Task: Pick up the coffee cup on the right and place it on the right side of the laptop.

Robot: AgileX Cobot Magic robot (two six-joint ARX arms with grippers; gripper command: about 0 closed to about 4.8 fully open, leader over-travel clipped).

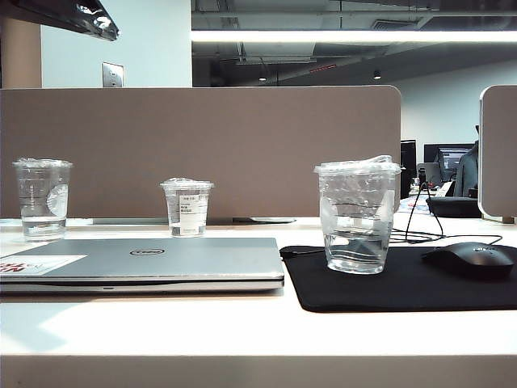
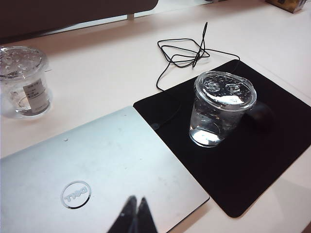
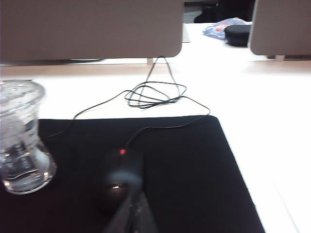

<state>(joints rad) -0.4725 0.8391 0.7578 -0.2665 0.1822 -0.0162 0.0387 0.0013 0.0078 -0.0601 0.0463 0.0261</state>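
The coffee cup (image 1: 357, 214), a tall clear tumbler with a crinkled lid, stands upright on the black mouse mat (image 1: 420, 295), to the right of the closed silver laptop (image 1: 161, 259). In the left wrist view the cup (image 2: 221, 109) stands beyond the laptop's (image 2: 97, 170) corner. My left gripper (image 2: 136, 200) hovers shut over the laptop lid, holding nothing. Over the mat, my right gripper (image 3: 138, 196) is shut and empty in front of the mouse, with the cup (image 3: 22, 138) off to one side. Only the left gripper shows in the exterior view.
A short clear cup with a white label (image 1: 187, 208) and a cup with a round sticker (image 1: 42, 198) stand behind the laptop. A black mouse (image 1: 472, 259) lies on the mat, its cable (image 3: 155, 92) coiled behind. A brown partition (image 1: 202, 149) closes the back.
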